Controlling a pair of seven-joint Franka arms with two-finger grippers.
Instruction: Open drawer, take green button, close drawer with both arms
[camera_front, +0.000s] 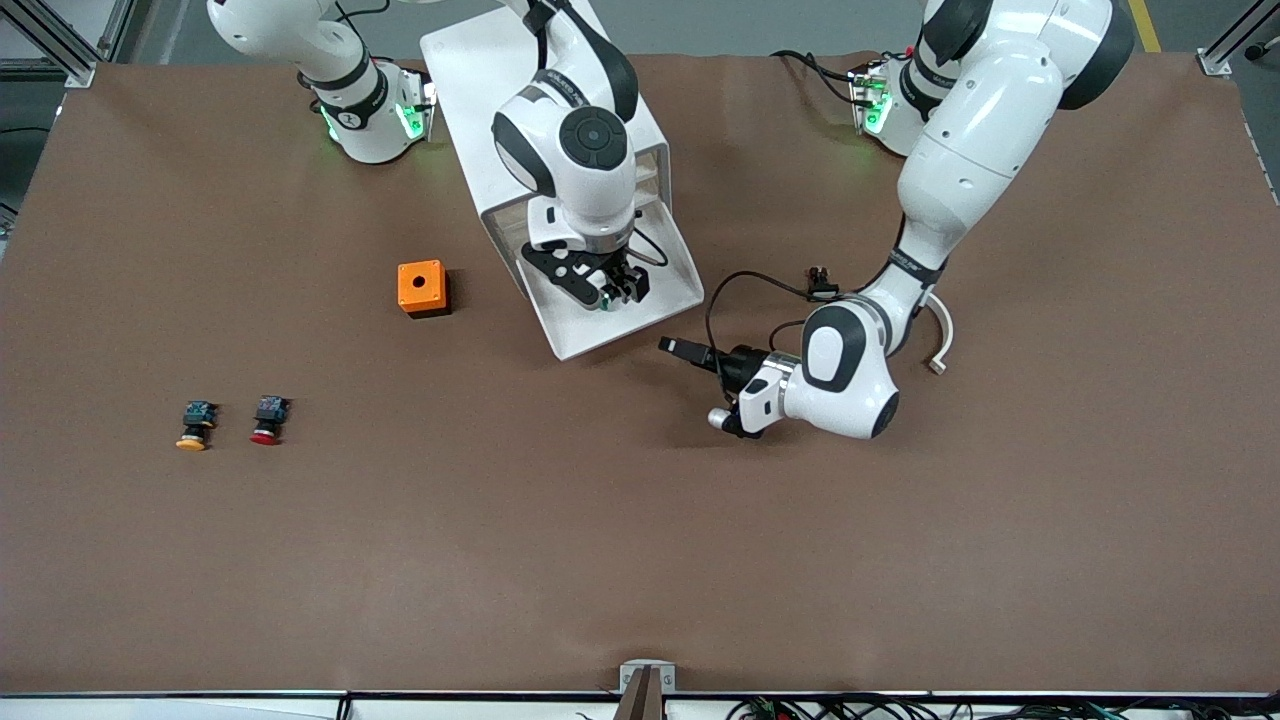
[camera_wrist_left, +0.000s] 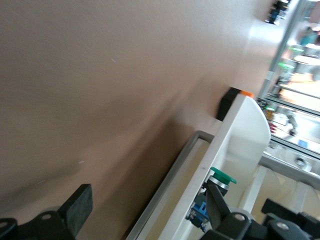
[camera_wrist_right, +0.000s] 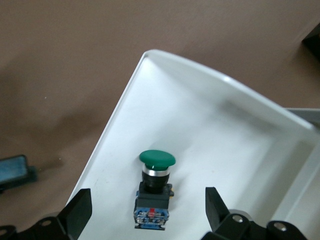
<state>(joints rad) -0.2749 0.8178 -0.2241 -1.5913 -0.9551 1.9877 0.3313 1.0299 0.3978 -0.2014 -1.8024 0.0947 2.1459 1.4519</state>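
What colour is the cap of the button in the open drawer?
Green; the button shows best in the right wrist view.

White drawer (camera_front: 672, 300) stands pulled open; the green-capped button (camera_wrist_right: 155, 186) (black body, blue rear block) lies inside.

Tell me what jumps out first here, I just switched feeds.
The drawer stands pulled open from the white cabinet, and the open right gripper hangs over it, fingers either side of the green-capped button lying inside. The left gripper moves low over the table beside the drawer's front.
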